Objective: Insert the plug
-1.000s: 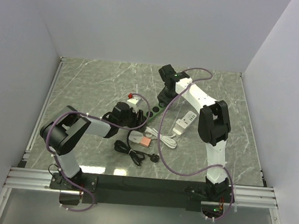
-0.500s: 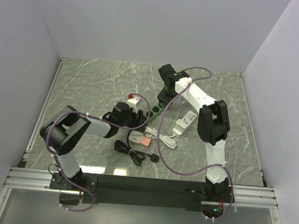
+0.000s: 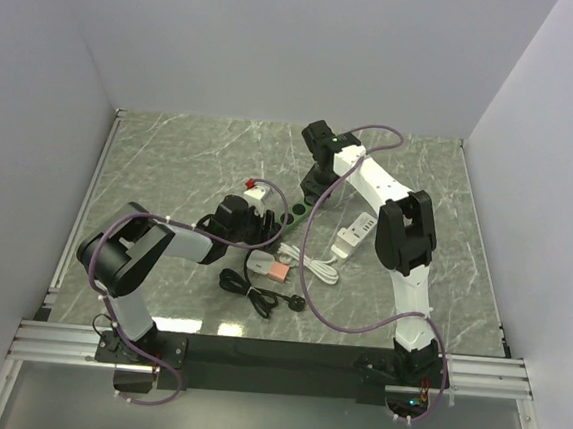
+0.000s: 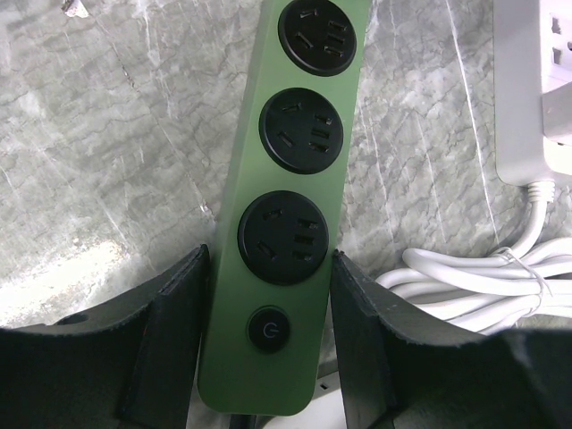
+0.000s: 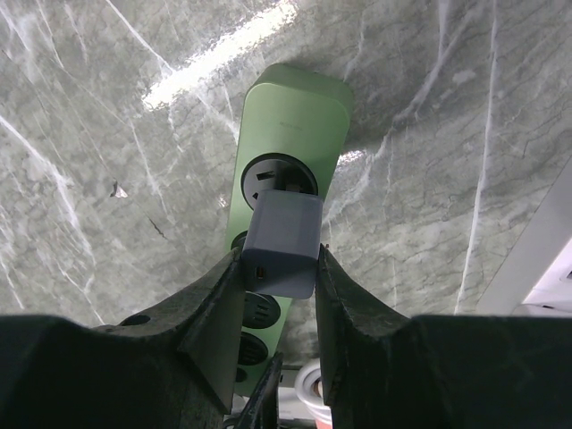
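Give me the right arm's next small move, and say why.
Probably press the plug straight down into the end socket of the green power strip. The right gripper clamps the plug directly over that socket, it does not look fully seated, and the left gripper braces the strip at its switch end.

A green power strip [image 4: 234, 192], a white power strip [image 3: 355, 235] and a black cord [image 3: 247, 285] are laid on the marble table [image 3: 171, 154].

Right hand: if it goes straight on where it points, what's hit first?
The right hand carries a grey plug, which would meet the end socket of the green power strip first; prongs may be touching, depth unclear.
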